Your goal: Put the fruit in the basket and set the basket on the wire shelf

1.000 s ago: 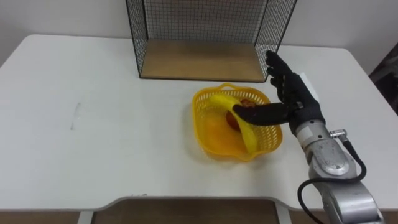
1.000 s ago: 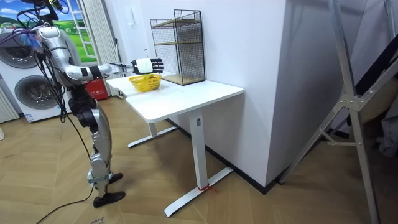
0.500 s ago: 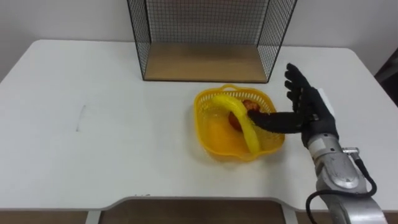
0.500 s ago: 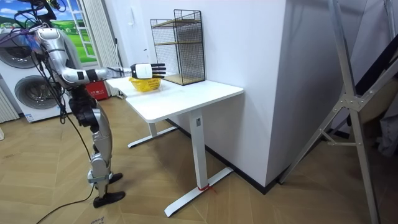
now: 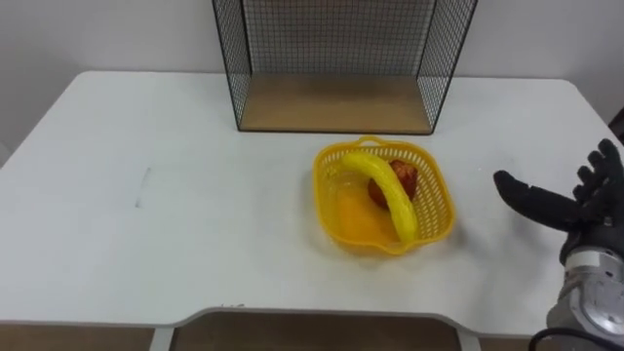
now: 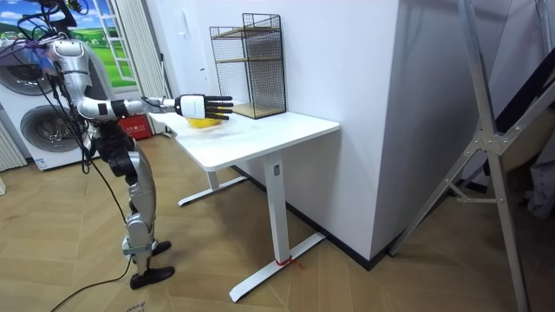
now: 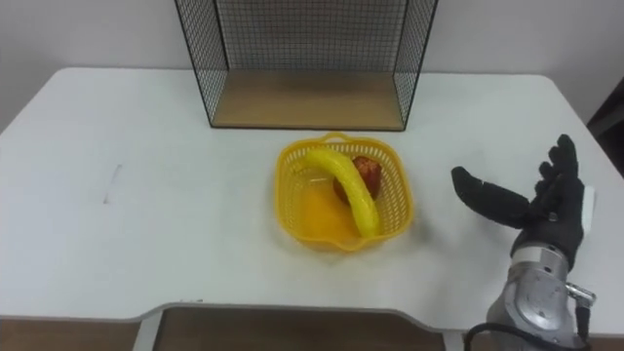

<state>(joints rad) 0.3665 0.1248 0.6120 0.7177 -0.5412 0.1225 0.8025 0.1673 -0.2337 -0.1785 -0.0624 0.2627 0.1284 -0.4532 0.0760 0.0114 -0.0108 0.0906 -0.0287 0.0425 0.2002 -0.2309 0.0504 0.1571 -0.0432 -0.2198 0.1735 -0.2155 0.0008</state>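
Fruit: banana (image 5: 385, 185) and a red fruit (image 5: 403, 178) are both in the yellow basket (image 5: 319, 190), with the banana lying front-to-back across it.
Basket: on the table (image 5: 195, 224), just in front of the wire shelf (image 5: 331, 102), not on it yet.
Right hand (image 5: 585, 210): fingers spread, holding nothing, clear gap to the basket's right.
My guess: it reaches left for the rim, and the shelf is straight behind.
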